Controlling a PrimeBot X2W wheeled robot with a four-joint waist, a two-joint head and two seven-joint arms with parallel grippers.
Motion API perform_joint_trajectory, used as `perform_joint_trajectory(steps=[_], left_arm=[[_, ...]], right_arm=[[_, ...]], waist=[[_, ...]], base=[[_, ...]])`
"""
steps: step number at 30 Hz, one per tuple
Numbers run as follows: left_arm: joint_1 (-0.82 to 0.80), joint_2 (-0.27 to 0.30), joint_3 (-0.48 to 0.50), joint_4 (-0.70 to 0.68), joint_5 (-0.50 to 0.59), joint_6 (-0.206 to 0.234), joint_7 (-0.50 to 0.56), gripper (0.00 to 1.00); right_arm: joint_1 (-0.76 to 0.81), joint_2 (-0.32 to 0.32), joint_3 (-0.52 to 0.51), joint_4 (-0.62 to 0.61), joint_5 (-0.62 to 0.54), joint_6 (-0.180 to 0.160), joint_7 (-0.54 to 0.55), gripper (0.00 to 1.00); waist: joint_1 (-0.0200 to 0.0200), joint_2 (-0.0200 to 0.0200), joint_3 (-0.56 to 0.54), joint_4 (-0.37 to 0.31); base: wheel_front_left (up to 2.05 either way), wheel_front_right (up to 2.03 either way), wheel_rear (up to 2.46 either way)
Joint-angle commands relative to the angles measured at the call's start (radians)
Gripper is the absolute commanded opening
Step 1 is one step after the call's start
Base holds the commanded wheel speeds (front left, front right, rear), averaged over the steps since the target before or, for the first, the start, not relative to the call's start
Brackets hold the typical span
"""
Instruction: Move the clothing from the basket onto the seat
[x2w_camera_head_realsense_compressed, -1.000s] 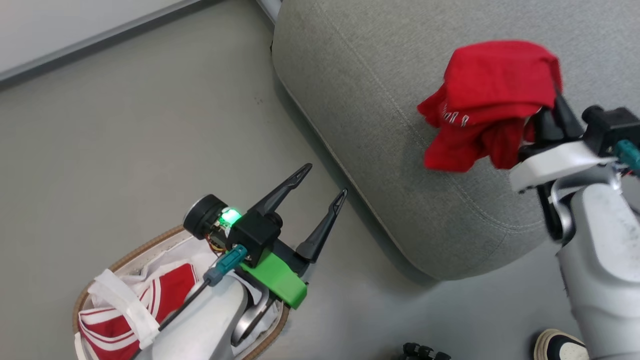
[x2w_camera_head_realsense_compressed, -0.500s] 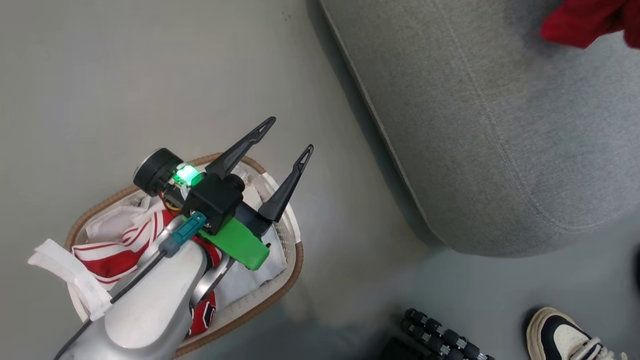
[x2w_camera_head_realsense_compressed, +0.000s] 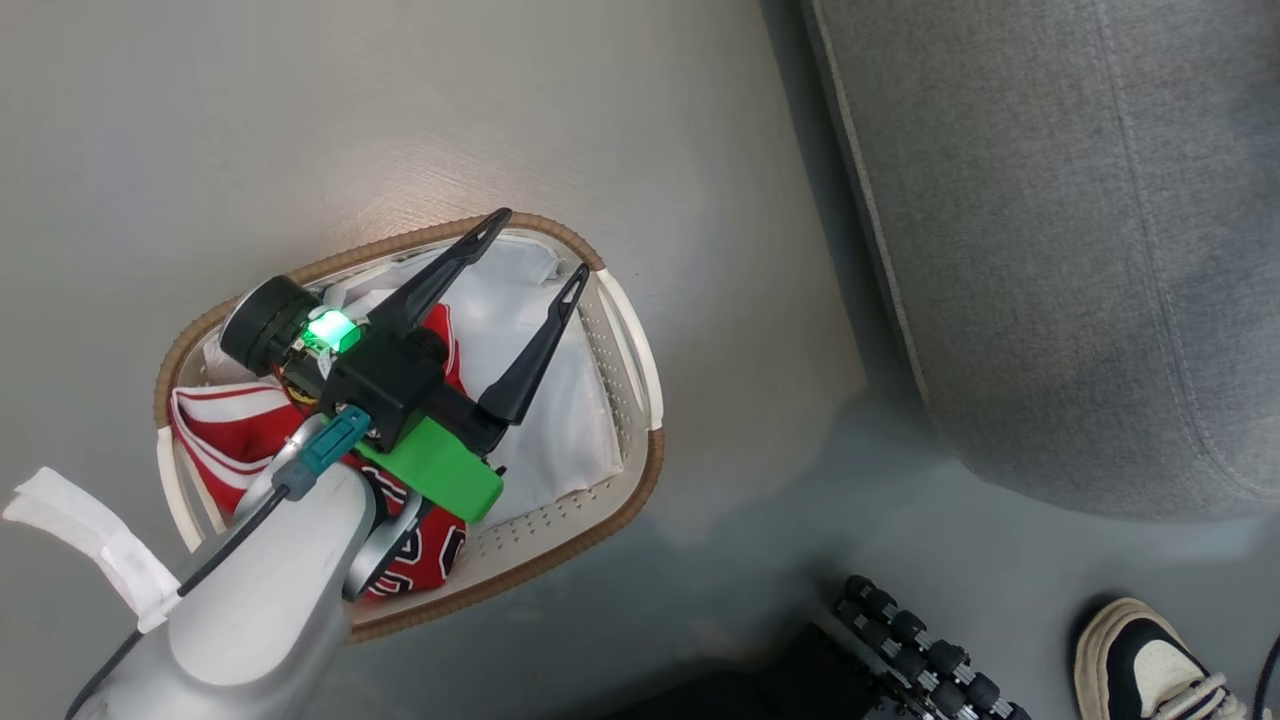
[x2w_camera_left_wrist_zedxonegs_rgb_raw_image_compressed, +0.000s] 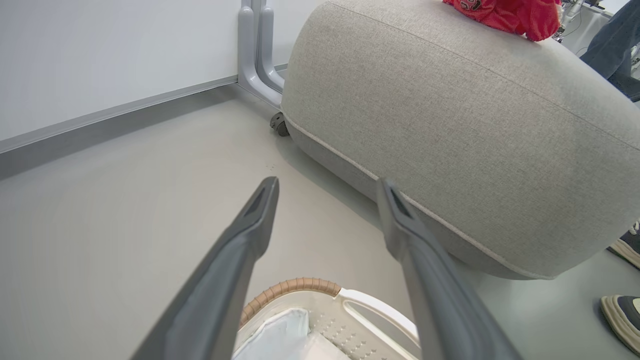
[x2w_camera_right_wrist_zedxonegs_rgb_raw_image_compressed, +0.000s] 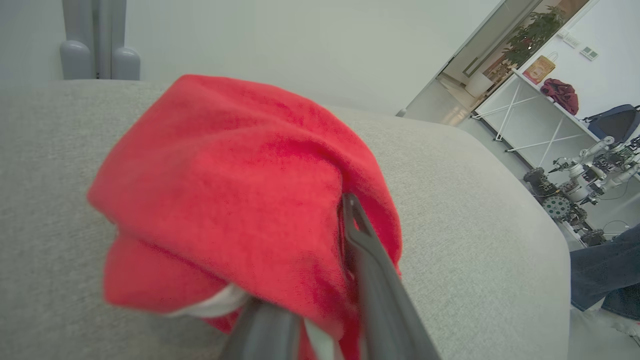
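Note:
The basket (x2w_camera_head_realsense_compressed: 652, 470) stands on the floor, holding a red jersey (x2w_camera_head_realsense_compressed: 225, 430) with white-striped edges on a white liner cloth (x2w_camera_head_realsense_compressed: 560, 400). My left gripper (x2w_camera_head_realsense_compressed: 540, 242) hovers open over the basket, its tips near the far rim and nothing between them. In the left wrist view the same open gripper (x2w_camera_left_wrist_zedxonegs_rgb_raw_image_compressed: 327, 184) points past the basket rim (x2w_camera_left_wrist_zedxonegs_rgb_raw_image_compressed: 290, 287) toward the seat (x2w_camera_left_wrist_zedxonegs_rgb_raw_image_compressed: 450, 110), where a red garment (x2w_camera_left_wrist_zedxonegs_rgb_raw_image_compressed: 505, 12) lies on top. In the right wrist view my right gripper (x2w_camera_right_wrist_zedxonegs_rgb_raw_image_compressed: 332, 215) is opening to let go of that red garment (x2w_camera_right_wrist_zedxonegs_rgb_raw_image_compressed: 225, 175), which drapes over one finger and rests on the seat (x2w_camera_right_wrist_zedxonegs_rgb_raw_image_compressed: 475, 225).
The seat (x2w_camera_head_realsense_compressed: 1050, 250) is at the upper right of the head view, a gap of floor away from the basket. A person's shoe (x2w_camera_head_realsense_compressed: 1140, 660) and a black ribbed object (x2w_camera_head_realsense_compressed: 920, 650) sit at the bottom right. A person's leg (x2w_camera_right_wrist_zedxonegs_rgb_raw_image_compressed: 605, 275) stands beyond the seat.
The head camera has swung down and left, so the whole basket shows and the right gripper with its garment has left that view. The left gripper now sits over the basket instead of beyond it.

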Motion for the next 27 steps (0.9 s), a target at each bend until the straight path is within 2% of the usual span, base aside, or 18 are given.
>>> perform_joint_trajectory(steps=[1, 9, 19, 27], left_arm=[[0.011, 0.004, 0.004, 0.005, -0.004, -0.003, -0.001, 1.00], [0.040, -0.036, 0.057, 0.048, -0.012, -0.003, -0.001, 1.00], [0.122, -0.083, 0.176, 0.103, 0.004, -0.003, -0.001, 1.00], [0.197, -0.145, 0.300, 0.162, 0.050, -0.003, -0.001, 1.00]], right_arm=[[0.021, 0.008, -0.008, 0.009, 0.003, -0.001, -0.021, 1.00], [0.176, 0.090, 0.032, 0.026, 0.027, -0.001, -0.080, 1.00], [0.422, 0.172, 0.163, -0.219, 0.156, -0.001, -0.082, 1.00], [0.533, 0.218, 0.277, -0.315, 0.242, -0.001, -0.082, 1.00]], waist=[[-0.0002, -0.0001, 0.012, 0.023], [-0.0002, -0.0001, -0.061, 0.047], [-0.0002, -0.0001, -0.191, 0.092], [-0.0002, -0.0001, -0.287, 0.166]], base=[[0.00, 0.00, 0.00], [0.00, 0.00, 0.00], [0.00, 0.00, 0.00], [0.00, 0.00, 0.00]])
